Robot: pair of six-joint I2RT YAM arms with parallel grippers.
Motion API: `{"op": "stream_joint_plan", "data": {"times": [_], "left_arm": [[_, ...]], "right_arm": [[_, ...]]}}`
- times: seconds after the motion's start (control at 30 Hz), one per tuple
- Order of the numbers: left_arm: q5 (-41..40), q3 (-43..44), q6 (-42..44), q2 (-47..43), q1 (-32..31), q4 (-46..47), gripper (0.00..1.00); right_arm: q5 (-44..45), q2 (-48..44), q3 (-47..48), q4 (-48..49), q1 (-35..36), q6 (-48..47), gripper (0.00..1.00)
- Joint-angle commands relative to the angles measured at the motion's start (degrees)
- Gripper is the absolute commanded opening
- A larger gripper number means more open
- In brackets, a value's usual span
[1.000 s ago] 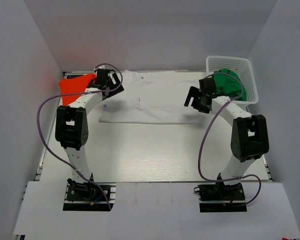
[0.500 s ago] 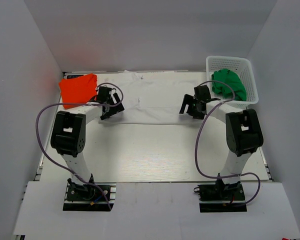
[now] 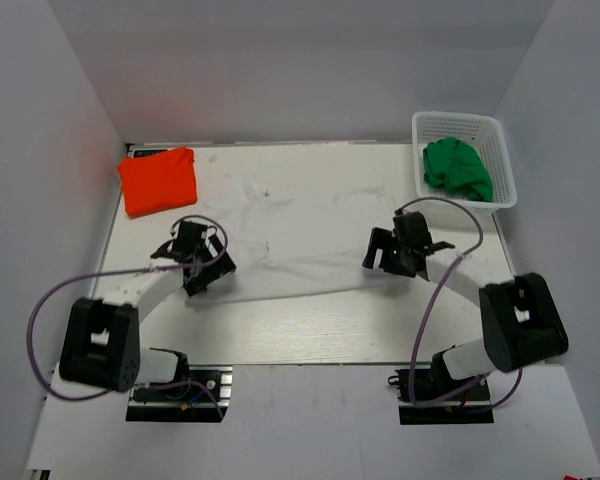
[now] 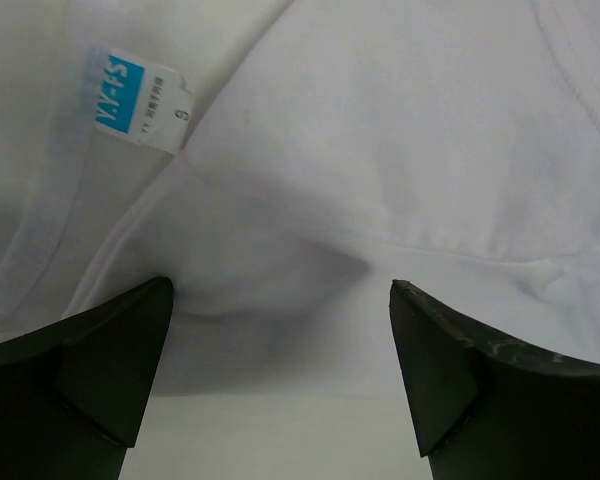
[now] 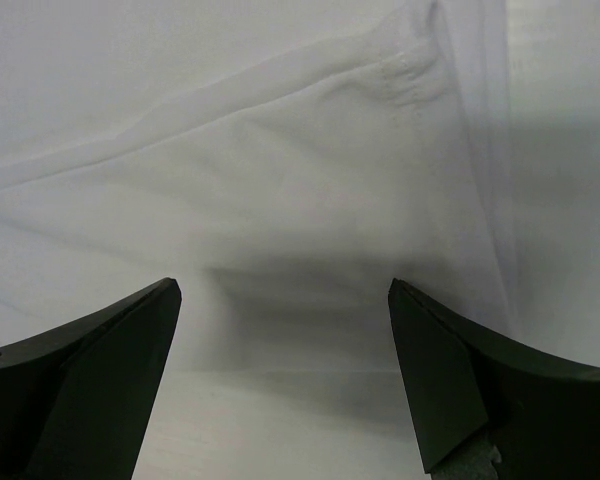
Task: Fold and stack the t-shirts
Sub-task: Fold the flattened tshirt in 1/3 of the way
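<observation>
A white t-shirt point(image 3: 300, 235) lies spread and wrinkled across the middle of the table. My left gripper point(image 3: 206, 274) is open over its near left edge. The left wrist view shows the cloth point(image 4: 400, 150), a blue neck label point(image 4: 130, 100) and the gripper point(image 4: 280, 330) with nothing held. My right gripper point(image 3: 386, 256) is open over the near right edge. The right wrist view shows a stitched hem point(image 5: 410, 80) ahead of the gripper point(image 5: 280, 335). A folded orange t-shirt point(image 3: 158, 181) lies at the far left. A crumpled green t-shirt point(image 3: 458, 168) sits in the basket.
A white lattice basket point(image 3: 500, 150) stands at the far right corner. Grey walls enclose the table on three sides. The arm bases and purple cables sit along the near edge.
Both arms have drawn back from the far side toward the near edge. The white t-shirt has come with them, and its near edge now lies closer to the bases.
</observation>
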Motion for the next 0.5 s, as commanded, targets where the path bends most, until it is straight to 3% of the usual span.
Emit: {"op": "stream_joint_plan", "data": {"times": [0.0, 0.1, 0.23, 0.33, 0.47], "left_arm": [[3.7, -4.0, -4.3, -11.4, -0.3, -13.0, 1.00], [3.0, -3.3, -4.4, -21.6, -0.3, -14.8, 1.00], [0.7, 1.8, -0.4, -24.1, -0.3, -12.1, 1.00], [0.1, 8.2, 2.1, -19.5, 0.4, -7.3, 1.00], [2.2, 20.2, 9.3, -6.9, 0.9, -2.4, 1.00]], "right_arm": [[1.4, -6.7, -4.0, -4.5, 1.4, 0.2, 0.90], [0.4, -12.8, -3.8, -5.6, 2.5, -1.7, 0.90], [3.9, -17.3, -0.5, -5.0, 2.7, -2.1, 0.90], [8.4, -17.3, 3.2, -3.9, 2.6, -2.2, 0.90], [12.6, -13.2, 8.1, -2.1, 2.2, -0.8, 0.90]]}}
